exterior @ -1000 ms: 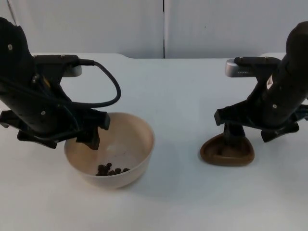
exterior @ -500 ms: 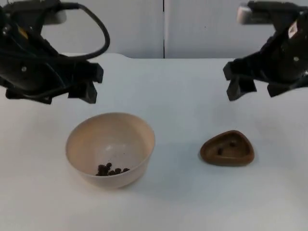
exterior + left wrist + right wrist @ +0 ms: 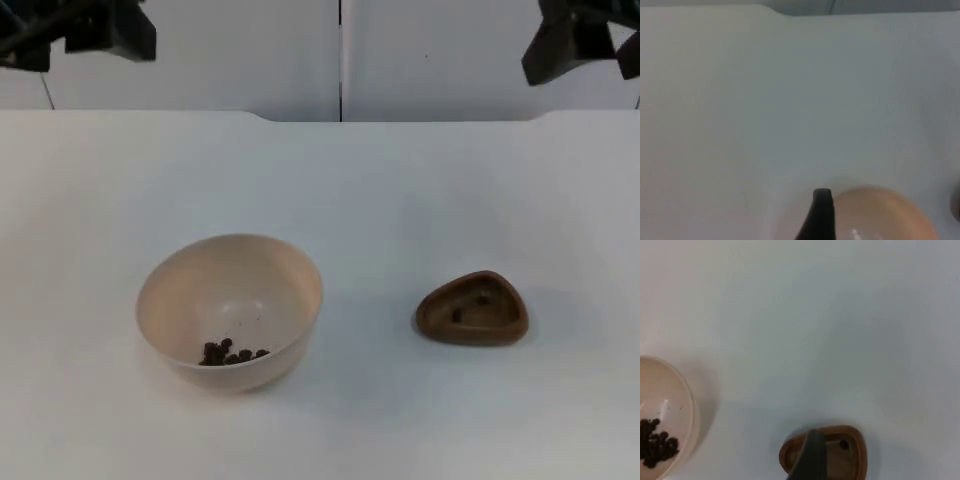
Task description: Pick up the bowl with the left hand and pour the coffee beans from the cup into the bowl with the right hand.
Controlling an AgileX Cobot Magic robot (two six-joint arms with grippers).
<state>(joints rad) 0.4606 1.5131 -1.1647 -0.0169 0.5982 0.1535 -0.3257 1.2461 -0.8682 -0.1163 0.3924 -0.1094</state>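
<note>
The cream bowl [image 3: 230,300] stands on the white table left of centre, with a small heap of coffee beans [image 3: 232,352] at its bottom. The brown three-cornered cup [image 3: 472,308] stands upright to the right, a couple of beans left inside. My left gripper [image 3: 85,35] is raised at the far left, open and holding nothing. High at the far right, my right gripper [image 3: 590,50] is also open and holding nothing. The left wrist view catches the bowl's rim [image 3: 880,205] beside a fingertip [image 3: 821,215]. The right wrist view has the bowl [image 3: 667,400], beans [image 3: 657,442] and cup [image 3: 850,455].
The white table [image 3: 380,200] ends at a grey partition wall [image 3: 250,60] behind. Bare table surface lies between the bowl and the cup and in front of both.
Both grippers rose, the left from the bowl and the right from the cup, and drew back to the far corners. Bowl and cup stayed in place.
</note>
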